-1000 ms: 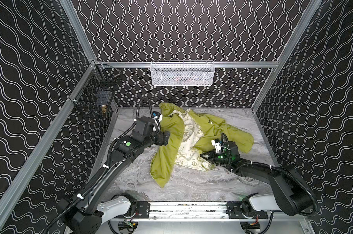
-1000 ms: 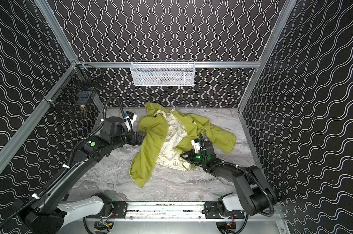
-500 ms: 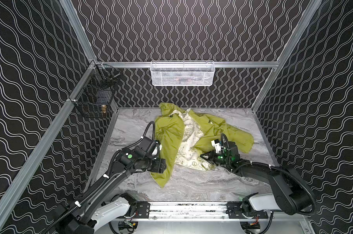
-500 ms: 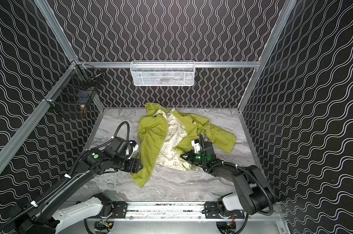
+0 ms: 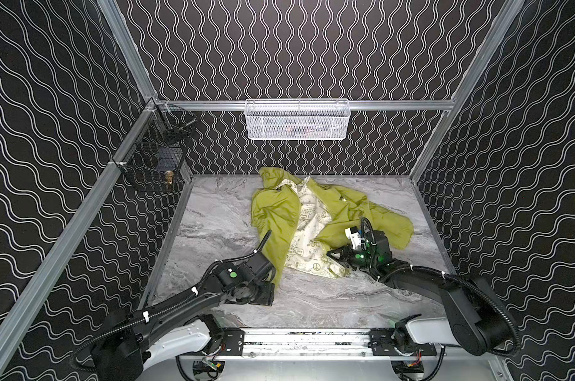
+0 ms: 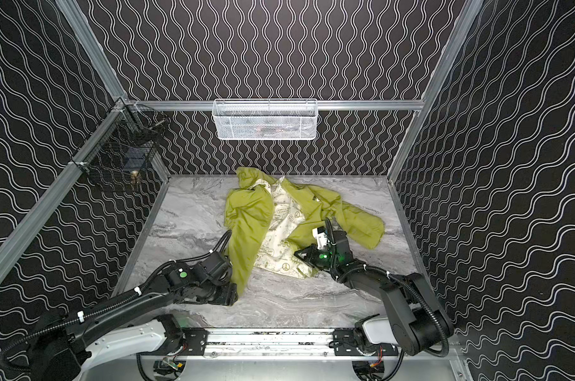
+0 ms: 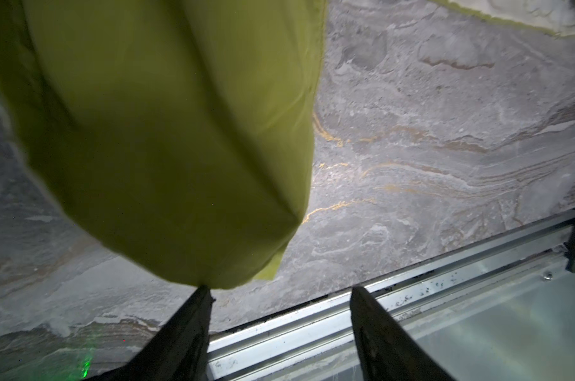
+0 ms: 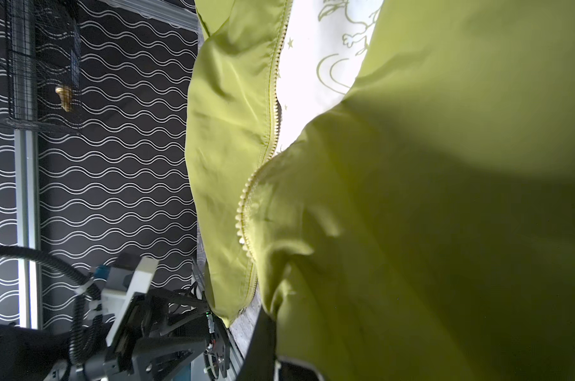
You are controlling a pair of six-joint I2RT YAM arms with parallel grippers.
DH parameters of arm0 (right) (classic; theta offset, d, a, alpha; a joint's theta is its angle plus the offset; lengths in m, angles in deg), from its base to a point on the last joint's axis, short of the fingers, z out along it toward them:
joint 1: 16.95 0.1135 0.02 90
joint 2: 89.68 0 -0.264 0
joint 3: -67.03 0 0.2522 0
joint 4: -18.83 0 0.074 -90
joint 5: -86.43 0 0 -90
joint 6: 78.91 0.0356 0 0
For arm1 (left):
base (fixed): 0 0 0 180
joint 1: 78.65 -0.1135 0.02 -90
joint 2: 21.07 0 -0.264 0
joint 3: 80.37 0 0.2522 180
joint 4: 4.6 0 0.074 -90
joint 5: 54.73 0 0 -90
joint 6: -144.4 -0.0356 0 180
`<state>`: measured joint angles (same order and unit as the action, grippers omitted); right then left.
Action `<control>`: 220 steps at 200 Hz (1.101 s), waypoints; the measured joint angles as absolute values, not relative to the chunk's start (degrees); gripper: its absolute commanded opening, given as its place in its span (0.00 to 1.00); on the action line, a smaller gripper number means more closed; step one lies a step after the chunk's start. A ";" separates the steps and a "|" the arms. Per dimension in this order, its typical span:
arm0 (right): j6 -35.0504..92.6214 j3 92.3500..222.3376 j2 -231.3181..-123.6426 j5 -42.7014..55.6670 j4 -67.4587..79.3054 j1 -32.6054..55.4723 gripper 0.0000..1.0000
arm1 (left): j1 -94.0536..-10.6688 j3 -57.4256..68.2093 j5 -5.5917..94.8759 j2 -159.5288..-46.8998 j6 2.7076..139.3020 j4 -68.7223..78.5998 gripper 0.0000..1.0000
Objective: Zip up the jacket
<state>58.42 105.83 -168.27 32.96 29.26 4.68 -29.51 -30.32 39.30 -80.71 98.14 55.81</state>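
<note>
The yellow-green jacket lies open on the marble table, its cream printed lining facing up between the two front panels. My left gripper sits low at the near tip of the left panel. It is open; one fingertip touches the fabric's end and nothing lies between the fingers. My right gripper is shut on the right panel's fabric. The zipper teeth run along that panel's edge and are not joined to the other row.
A white mesh basket hangs on the back wall and a black wire basket on the left wall. A metal rail runs along the table's front edge, just past my left fingers. Bare marble lies left of the jacket.
My left arm has come from the left panel's upper part towards the front, down to the panel's near tip, and its jaws have narrowed a little. The right arm has not moved.
</note>
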 measured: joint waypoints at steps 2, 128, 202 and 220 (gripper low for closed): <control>58.42 105.87 -168.27 32.96 29.24 4.68 0.00 | -29.46 -30.58 39.35 -80.77 98.21 55.75 0.68; 58.44 105.76 -167.68 32.94 29.04 4.68 0.00 | -28.00 -30.45 36.27 -92.34 98.08 47.59 0.55; 58.64 104.91 -167.33 32.94 28.91 4.63 0.00 | -28.02 -29.44 35.11 -95.64 95.96 46.50 0.36; 58.64 104.89 -167.15 32.94 28.89 4.63 0.00 | -28.04 -29.40 35.11 -95.75 95.70 46.44 0.32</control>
